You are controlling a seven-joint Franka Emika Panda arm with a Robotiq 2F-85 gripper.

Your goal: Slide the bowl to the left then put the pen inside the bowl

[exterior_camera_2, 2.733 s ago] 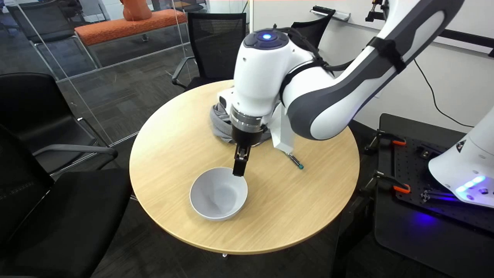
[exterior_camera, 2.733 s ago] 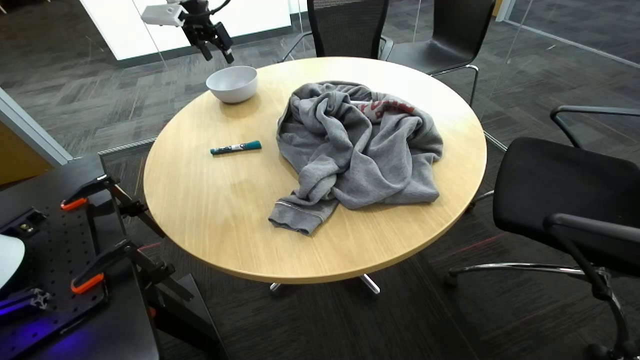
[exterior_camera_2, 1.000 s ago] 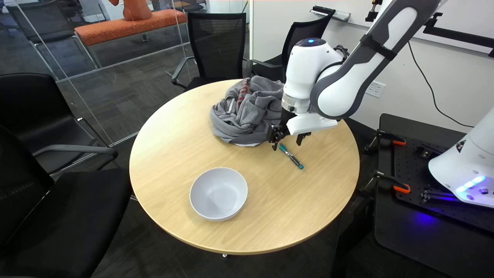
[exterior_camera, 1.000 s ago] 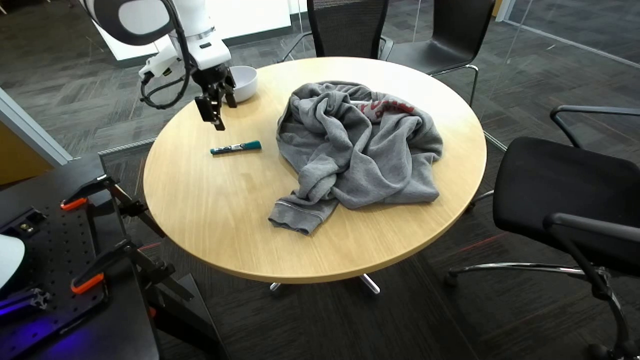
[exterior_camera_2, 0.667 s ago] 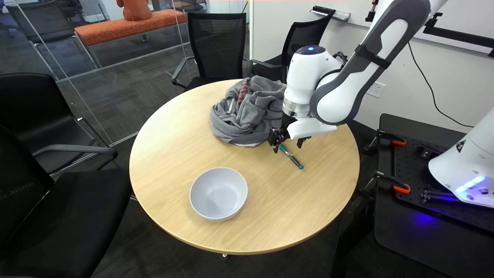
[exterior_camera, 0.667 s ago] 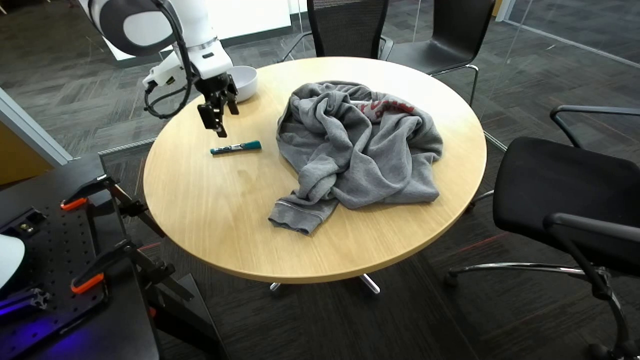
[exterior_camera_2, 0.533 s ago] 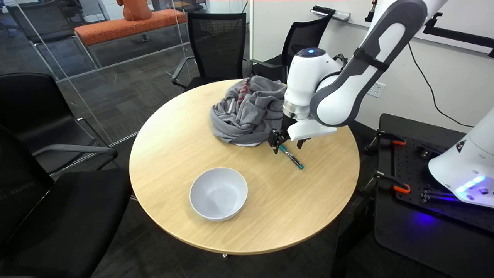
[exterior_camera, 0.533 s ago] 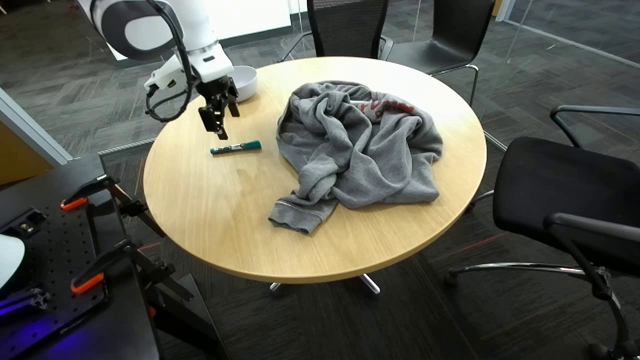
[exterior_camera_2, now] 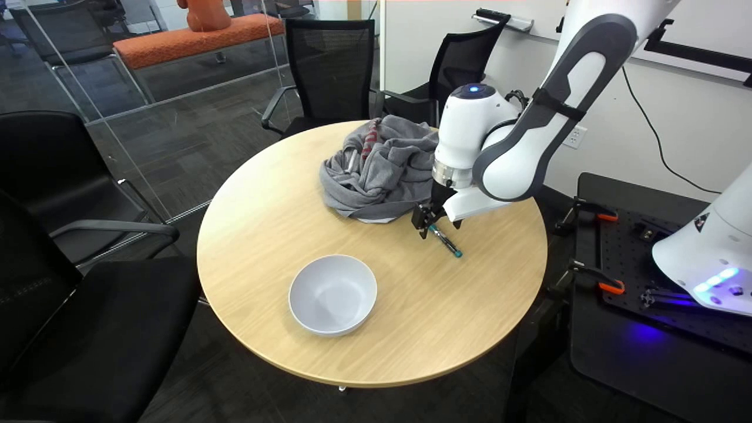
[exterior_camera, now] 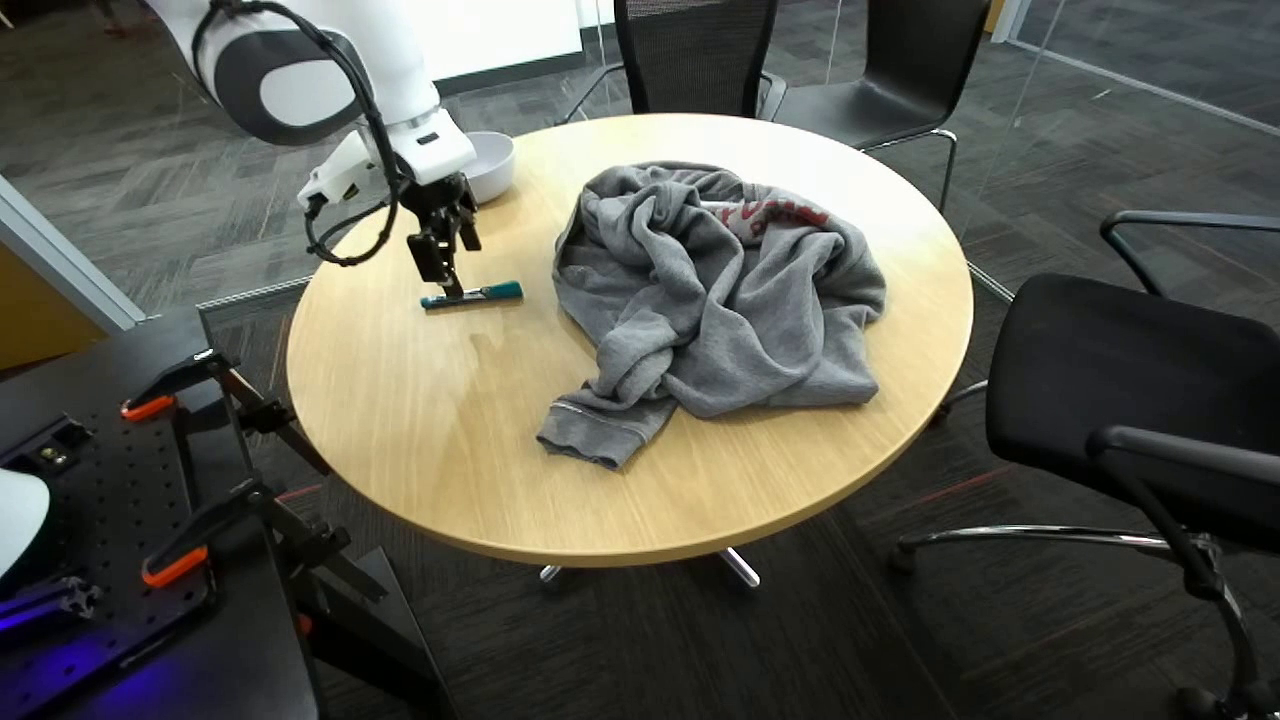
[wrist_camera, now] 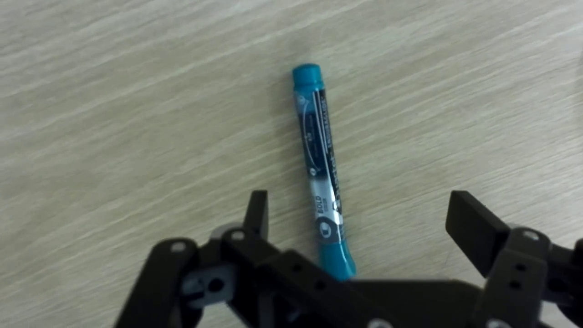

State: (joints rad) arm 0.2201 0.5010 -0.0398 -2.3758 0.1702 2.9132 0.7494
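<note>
The pen, a dark marker with green ends, lies flat on the table in both exterior views (exterior_camera: pixel 494 292) (exterior_camera_2: pixel 447 242) and the wrist view (wrist_camera: pixel 321 177). My gripper is low over the pen in both exterior views (exterior_camera: pixel 463 268) (exterior_camera_2: pixel 440 230). In the wrist view my gripper (wrist_camera: pixel 360 196) is open, with the pen between its fingers, nearer the left one, and apart from both. The pen's lower end reaches the gripper body. The light grey bowl stands upright and empty in an exterior view (exterior_camera_2: pixel 332 294). In an exterior view the bowl (exterior_camera: pixel 493 165) is partly hidden behind my arm.
A heap of grey cloth (exterior_camera: pixel 720 290) lies on the round wooden table (exterior_camera: pixel 420 430), close to the pen and gripper; it also shows in an exterior view (exterior_camera_2: pixel 382 170). Black chairs (exterior_camera: pixel 1130 380) stand around the table. A black bench with clamps (exterior_camera_2: pixel 646 335) stands beside it.
My gripper has moved from near the bowl to over the pen, then lowered towards the table and shifted slightly along the pen. The bowl, pen and cloth have not moved.
</note>
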